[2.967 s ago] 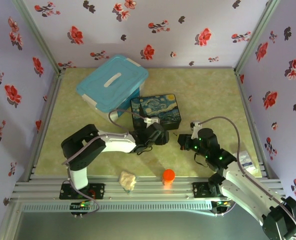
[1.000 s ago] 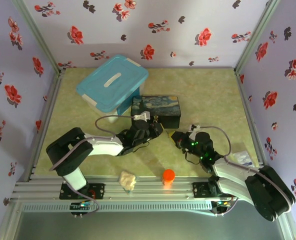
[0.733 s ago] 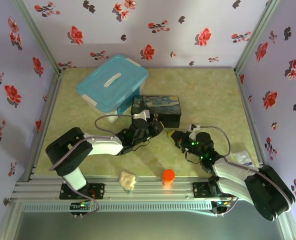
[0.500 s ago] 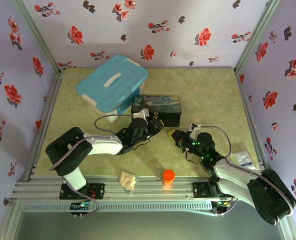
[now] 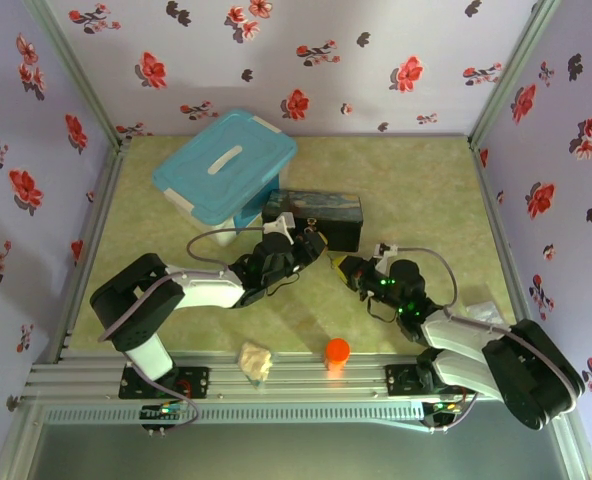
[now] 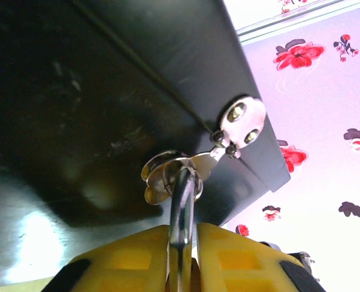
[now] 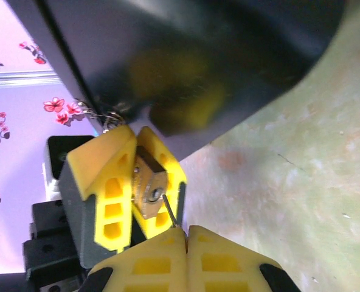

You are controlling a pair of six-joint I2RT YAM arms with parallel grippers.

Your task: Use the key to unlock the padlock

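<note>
The left tool (image 6: pixel 181 240) is almost closed and squeezes the little gold padlock (image 7: pixel 149 185) between its yellow fingers (image 7: pixel 107 188). The padlock's silver loop (image 6: pixel 181 204) goes through a metal ring (image 6: pixel 165 176) on the dark painted box (image 5: pixel 321 208). The right tool (image 7: pixel 185 236) is closed tight on the thin key (image 7: pixel 168 212), and the key's tip is just short of the padlock's keyhole. There are two tools, one padlock, one key, one dark box, one blue tub (image 5: pixel 226 165), one orange cap (image 5: pixel 337 350) and one pale lump (image 5: pixel 256 360). The surface (image 5: pixel 416 190) is green. The walls (image 5: pixel 326 50) are light purple with red flowers.
</note>
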